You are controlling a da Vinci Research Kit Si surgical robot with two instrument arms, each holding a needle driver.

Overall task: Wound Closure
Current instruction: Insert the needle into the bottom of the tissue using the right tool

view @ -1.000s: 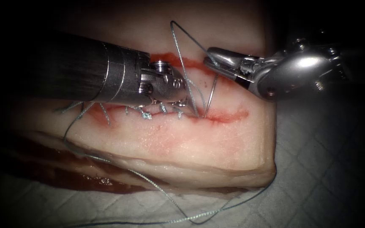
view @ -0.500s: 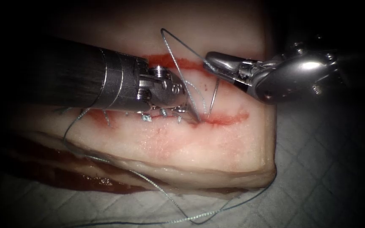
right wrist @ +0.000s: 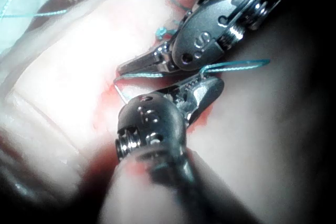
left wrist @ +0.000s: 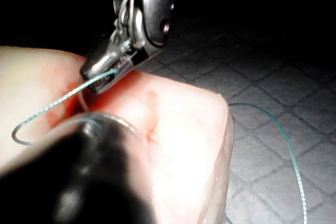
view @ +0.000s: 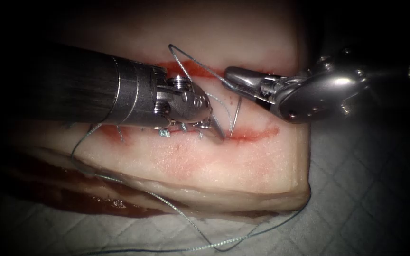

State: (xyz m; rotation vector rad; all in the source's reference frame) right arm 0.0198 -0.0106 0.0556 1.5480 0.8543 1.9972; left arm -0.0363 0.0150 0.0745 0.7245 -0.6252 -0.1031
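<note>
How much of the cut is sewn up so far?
Done: stitches close the cut's left part. In hand: the right tool grips the needle near its thread end, tip at the cut; whether it's in the tissue, I can't tell. The left tool sits by the last stitch; what it holds is unclear. Left: the open red stretch on the right.

needle (view: pixel 236 116) tip: hidden in cut | left hand (view: pixel 213 129) grip: unclear

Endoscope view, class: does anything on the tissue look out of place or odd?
Nothing is damaged. The thread stands up in a loose loop above the cut. The right tool holds the needle near its tail, tip at the cut. The left tool rests at the stitches. Red fluid streaks the tissue.
</note>
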